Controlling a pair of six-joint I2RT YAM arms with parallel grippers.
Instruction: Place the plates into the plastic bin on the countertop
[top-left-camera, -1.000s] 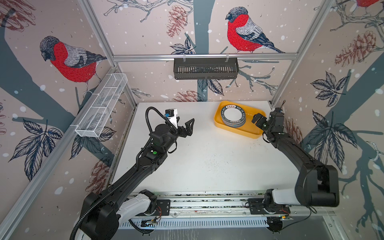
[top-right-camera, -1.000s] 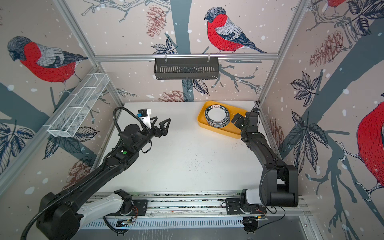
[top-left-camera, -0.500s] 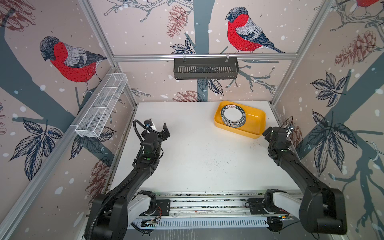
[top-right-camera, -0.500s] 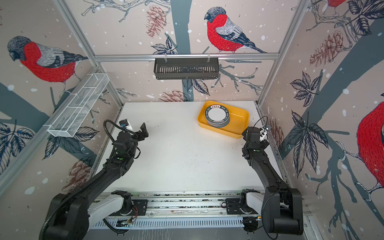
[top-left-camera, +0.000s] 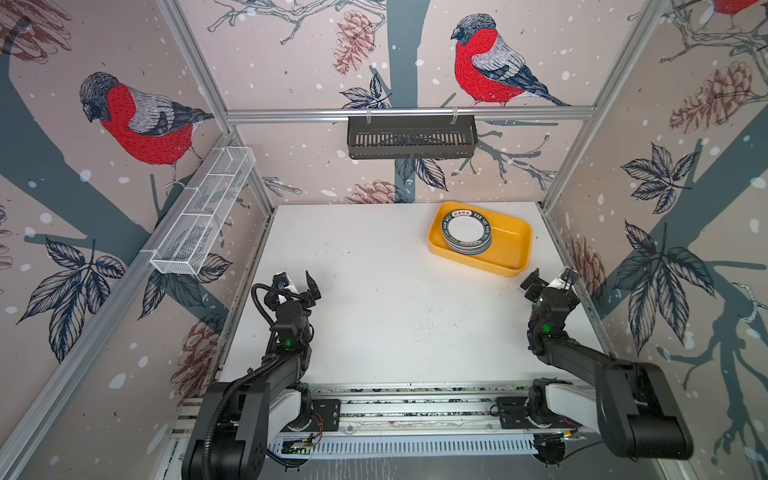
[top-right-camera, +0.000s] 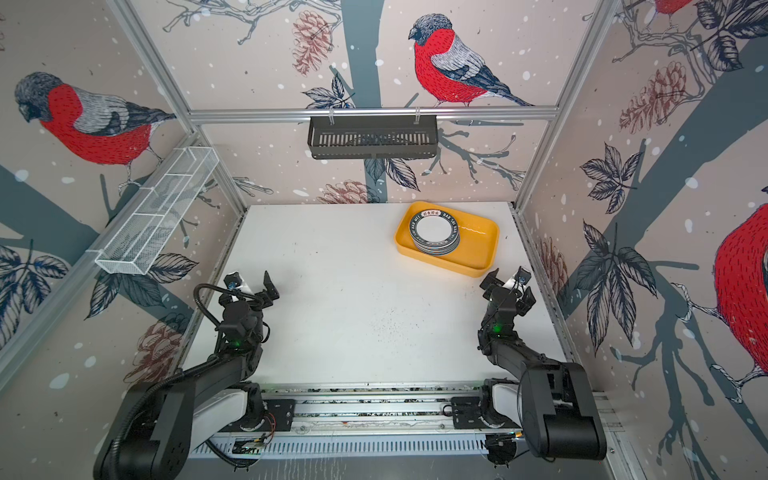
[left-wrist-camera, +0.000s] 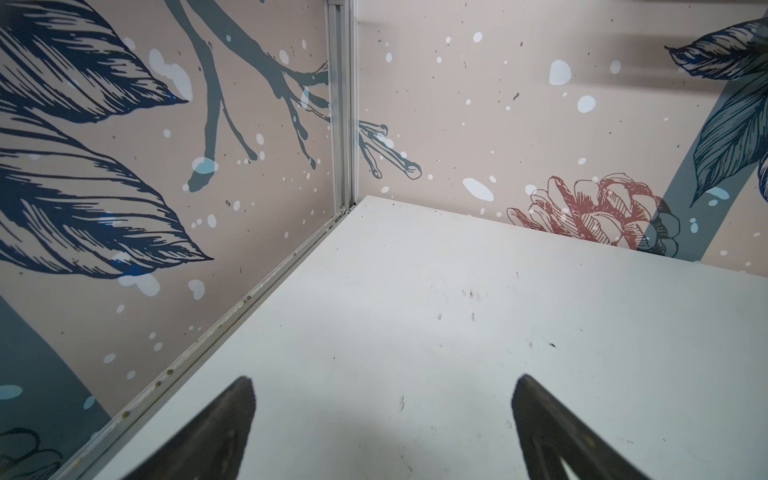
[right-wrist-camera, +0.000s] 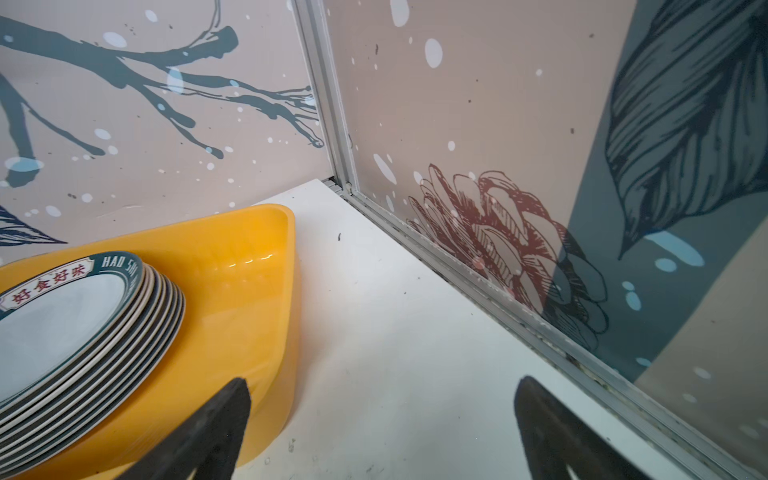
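1. The plates (top-left-camera: 465, 230) lie in one stack inside the bin (top-left-camera: 513, 243), at its left end. The stack rises above the rim.
2. The bin sits near the far right corner of the countertop (top-left-camera: 395, 299), set askew to the edges.
3. Neither top view shows a plate on the bare countertop. I judge the loading finished, with only parking the arms left.
4. The left gripper (left-wrist-camera: 384, 380) has its jaws spread wide with nothing between them. It hangs near the countertop's left edge, well apart from the bin.
5. The right gripper (right-wrist-camera: 382, 380) is just as wide and empty. It is by the right edge, just beside the bin's near right corner, and I see no contact.
6. To park well, the right arm should draw back toward the near edge, away from the bin wall. The plate rims look slightly stepped in the right wrist view, so a knock could probably slide the stack.
7. Leave the jaws spread, and keep the wrist clear of the rail along the right edge.
8. The left arm has bare surface all round, so I see little risk there.
9. The top plate's dark rim carries white lettering: "HAO SHI" is legible, and "WEI" in a top view.
10. A small white panel on that rim holds red Chinese characters, which read 好食好味.
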